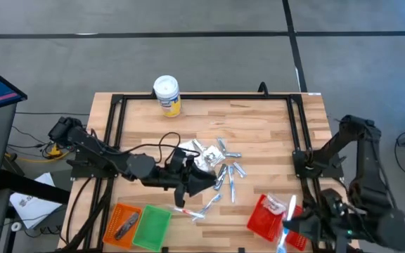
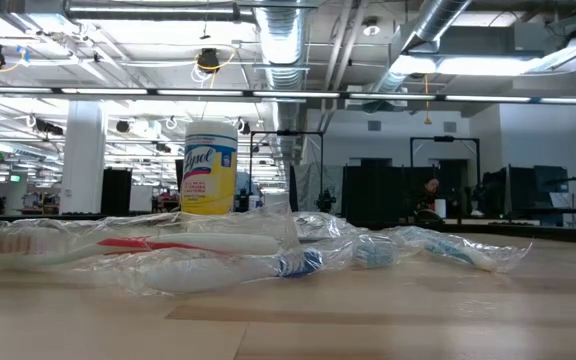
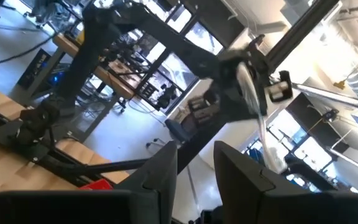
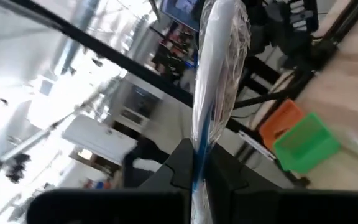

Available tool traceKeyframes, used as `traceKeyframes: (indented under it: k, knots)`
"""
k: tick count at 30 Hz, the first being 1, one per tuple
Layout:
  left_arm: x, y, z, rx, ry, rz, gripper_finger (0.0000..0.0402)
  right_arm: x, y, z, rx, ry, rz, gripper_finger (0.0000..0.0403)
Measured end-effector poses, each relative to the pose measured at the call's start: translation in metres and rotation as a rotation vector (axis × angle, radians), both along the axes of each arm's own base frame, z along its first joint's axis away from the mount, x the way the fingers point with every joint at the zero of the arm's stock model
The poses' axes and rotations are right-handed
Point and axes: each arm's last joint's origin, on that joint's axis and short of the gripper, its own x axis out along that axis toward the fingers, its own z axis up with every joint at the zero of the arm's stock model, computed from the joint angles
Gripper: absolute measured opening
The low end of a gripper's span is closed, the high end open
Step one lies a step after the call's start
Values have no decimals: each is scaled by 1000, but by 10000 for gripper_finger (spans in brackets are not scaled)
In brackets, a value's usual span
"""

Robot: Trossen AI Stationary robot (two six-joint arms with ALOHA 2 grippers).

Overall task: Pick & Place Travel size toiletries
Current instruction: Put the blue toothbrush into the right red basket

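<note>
Right hand (image 4: 199,165) pinching crinkly plastic-wrapped toothbrush (image 4: 219,56); left hand (image 3: 196,165) spread, nothing between fingers.

A white-lidded yellow wipes canister (image 1: 167,95) stands upright near the far edge of the wooden table (image 1: 259,123). Along the near edge sit an orange basket (image 1: 124,221), a green one (image 1: 153,226) touching it, and, well apart, two red ones side by side.

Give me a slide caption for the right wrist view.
Right tool shut on a plastic-wrapped toothbrush, green basket and orange basket beyond.
</note>
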Motion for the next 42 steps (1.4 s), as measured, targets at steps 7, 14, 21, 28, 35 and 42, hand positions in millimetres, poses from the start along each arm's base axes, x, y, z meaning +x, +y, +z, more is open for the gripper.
traceKeyframes:
  k: [7, 14, 21, 28, 35, 42]
  knots:
    - [-1, -2, 1, -2, -5, 0, 99, 25, 28, -28, 43, 237, 155, 11]
    - [-5, -10, 0, -2, -1, 7, 99, 48, 47, -89, 217, 728, 257, 11]
    - [-9, -17, 0, 13, 2, 13, 99, 21, 32, -117, 196, 1174, 78, 11]
    - [-10, -18, 0, 13, 3, 10, 99, 19, -12, -108, 33, 1359, -107, 11]
    - [-13, -24, 0, 13, 3, -10, 99, 13, -30, -113, 28, 1400, -120, 11]
    - [-15, -28, 0, 13, 3, -23, 99, 1, -32, -144, -24, 1584, -163, 11]
